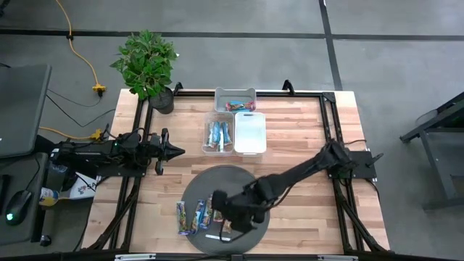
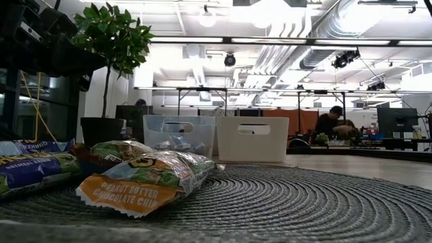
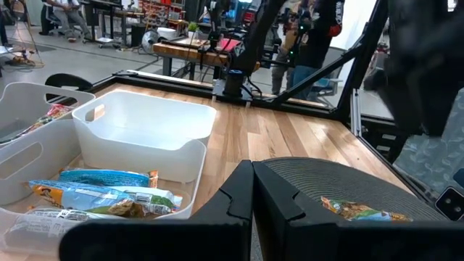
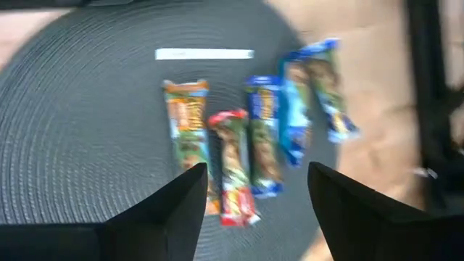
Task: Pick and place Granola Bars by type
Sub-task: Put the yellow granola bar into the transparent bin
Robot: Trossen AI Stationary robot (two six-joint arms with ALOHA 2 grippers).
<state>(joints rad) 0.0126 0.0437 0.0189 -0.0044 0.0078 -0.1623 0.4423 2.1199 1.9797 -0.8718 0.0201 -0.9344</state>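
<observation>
Several granola bars lie flat in a row on the near-left part of the round dark mat [image 1: 217, 181]. In the right wrist view they are an orange-brown bar [image 4: 190, 138], a red bar [image 4: 233, 170] and blue bars [image 4: 264, 138], with a thin white label strip [image 4: 204, 53] beside them. My right gripper [image 4: 254, 210] hovers open above the row [image 1: 194, 216], its fingers standing on either side of the red bar and one blue bar. In the low view an orange-brown bar [image 2: 142, 179] lies in front. My left gripper [image 3: 252, 196] is shut and waits at the table's left [image 1: 174, 151].
Three bins stand on the far side of the mat: a small grey one [image 1: 235, 93] holding red bars, a clear one [image 1: 206, 134] holding blue bars [image 3: 101, 194], and a white one [image 1: 250, 132]. A potted plant [image 1: 148, 61] stands at the far-left corner. People are in the room behind.
</observation>
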